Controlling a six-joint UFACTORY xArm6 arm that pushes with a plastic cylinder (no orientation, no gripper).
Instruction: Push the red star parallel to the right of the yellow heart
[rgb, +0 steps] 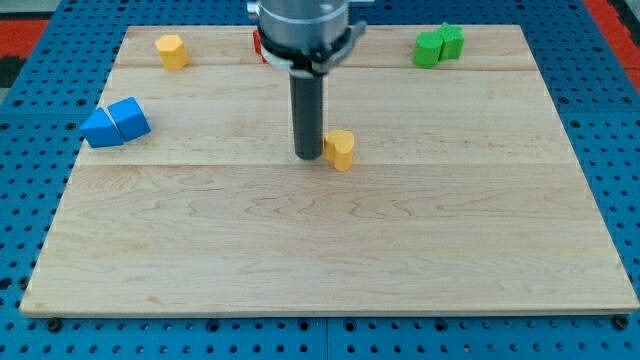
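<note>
Red star (257, 42): mostly hidden behind our arm housing (300, 30) near the view's top edge; only a red sliver shows on the housing's left side, so we cannot confirm its shape or its full outline.
Yellow heart (341, 150): the landmark for all places below; it sits near the board's middle. The red star lies well apart from it, toward the view's top and somewhat to the view's left.
Our tip (308, 157): just beside the yellow heart on its left, touching or nearly so; the gap is too fine to judge.
Fingers: none fitted; the arm ends in a plain rod, so there is nothing to hold apart, together or clamped.
Step in hand, as we judge it: the red star is not yet at its goal, the spot level with the yellow heart on its right.
Method advised: we should back the tip away from the yellow heart without nudging it, go round behind the red star, then push with the contact centred so the star does not spin off.
Risk: any drift rightward from the present spot shifts the landmark itself.
Other yellow block (172, 50): far to the upper left.
Blue blocks (117, 122): far left, two touching.
Green blocks (439, 45): upper right, two touching.
Wooden board (320, 260): carries all blocks.
</note>
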